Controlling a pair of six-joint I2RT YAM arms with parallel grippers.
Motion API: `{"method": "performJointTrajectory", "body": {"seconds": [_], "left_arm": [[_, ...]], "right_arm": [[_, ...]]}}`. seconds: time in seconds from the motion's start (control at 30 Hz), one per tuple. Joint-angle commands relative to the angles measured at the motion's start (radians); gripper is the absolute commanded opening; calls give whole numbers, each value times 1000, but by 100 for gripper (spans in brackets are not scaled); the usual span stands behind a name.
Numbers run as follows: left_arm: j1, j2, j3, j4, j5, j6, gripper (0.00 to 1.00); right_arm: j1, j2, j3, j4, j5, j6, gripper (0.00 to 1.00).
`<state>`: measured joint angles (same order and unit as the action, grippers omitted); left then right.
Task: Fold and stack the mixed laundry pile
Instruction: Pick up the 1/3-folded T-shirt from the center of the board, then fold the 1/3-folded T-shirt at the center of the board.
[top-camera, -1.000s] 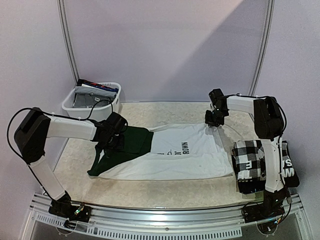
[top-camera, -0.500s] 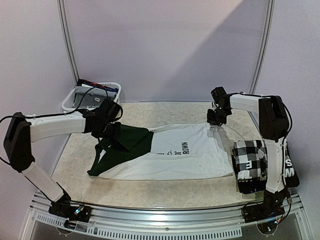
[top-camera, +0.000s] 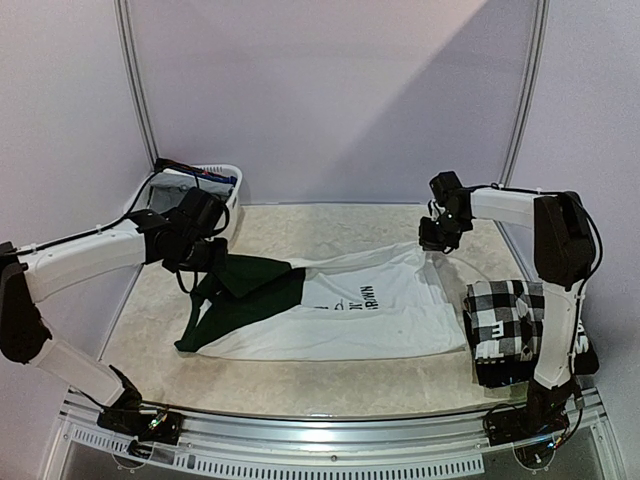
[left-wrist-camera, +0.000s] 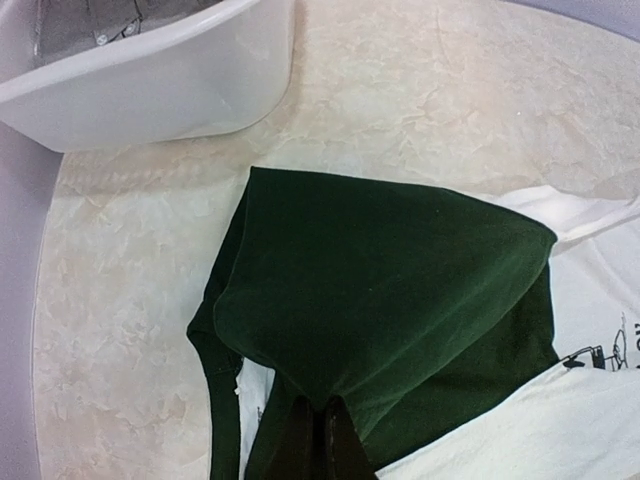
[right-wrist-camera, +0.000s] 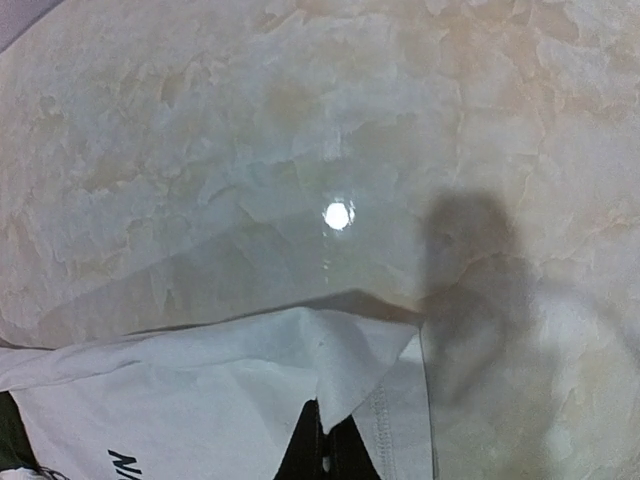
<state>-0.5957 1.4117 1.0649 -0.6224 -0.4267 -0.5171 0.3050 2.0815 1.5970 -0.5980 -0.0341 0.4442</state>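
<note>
Shirt: a white shirt (top-camera: 370, 305) with a green part (top-camera: 245, 290) is spread at mid-table; both far corners are lifted.
Left gripper (top-camera: 205, 250): fingers are closed on the green corner; in the left wrist view the green cloth (left-wrist-camera: 380, 290) is seen draped from the pinch.
Right gripper (top-camera: 437, 240): fingers are pinched shut on the white far corner (right-wrist-camera: 345, 345), right of the green part.
Stack: a checkered shirt (top-camera: 500, 320) is folded just right of the white shirt, on a black piece with white letters.
Basket (top-camera: 220, 205): set beyond the green part, with garments inside.
Step judged: a fold of the far edge toward the near edge.
Risk: a thin pinch may slip, dropping one corner and skewing the fold.
Risk: uneven travel of the two arms would be expected to twist the cloth.
Risk: the right arm's sweep could disturb the stack.
</note>
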Motion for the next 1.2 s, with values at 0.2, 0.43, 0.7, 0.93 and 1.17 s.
{"method": "performJointTrajectory", "body": {"seconds": [0.2, 0.43, 0.7, 0.93, 1.17], "left_arm": [[-31, -83, -27, -126, 33, -42, 0], [-62, -106, -73, -147, 66, -92, 0], [-118, -158, -82, -232, 48, -166, 0], [-162, -170, -120, -271, 28, -218, 0], [-180, -197, -161, -258, 19, -251, 0]], "right_arm": [[-6, -208, -208, 9, -14, -1, 0], [-5, -292, -324, 22, 28, 20, 0], [-4, -431, -499, 53, 68, 42, 0], [13, -464, -576, 80, 62, 50, 0], [86, -530, -582, 58, 69, 53, 0]]}}
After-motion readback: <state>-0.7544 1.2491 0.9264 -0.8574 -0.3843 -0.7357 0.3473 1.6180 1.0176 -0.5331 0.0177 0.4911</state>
